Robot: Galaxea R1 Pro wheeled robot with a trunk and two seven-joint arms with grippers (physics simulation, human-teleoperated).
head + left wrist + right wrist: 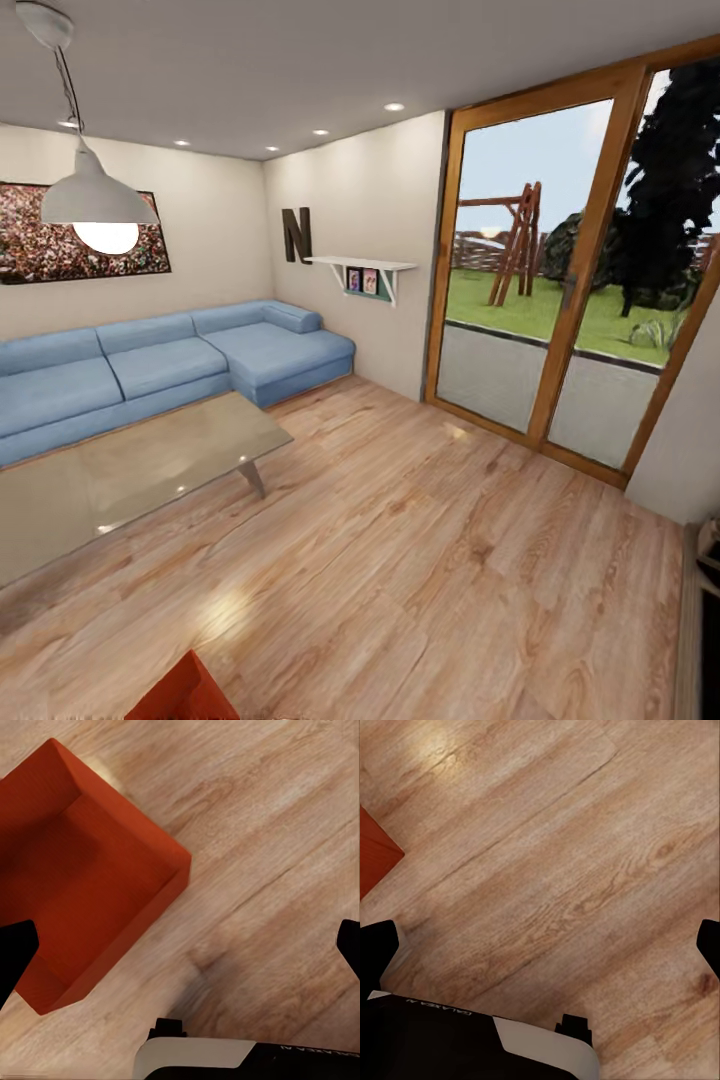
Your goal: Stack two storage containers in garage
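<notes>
I am in the living room, on light wood plank flooring. One orange-red storage container pokes in at the bottom edge of the head view. The left wrist view shows it as an open, empty box resting on the planks. My left gripper hangs above the floor beside it, open, with one black finger over the container's edge. A corner of the container appears in the right wrist view. My right gripper is open over bare planks. The garage is out of view.
A blue corner sofa lines the far wall, with a grey low table in front and a white pendant lamp above. A wood-framed glass door stands at the right. My white-and-black body shows below both wrists.
</notes>
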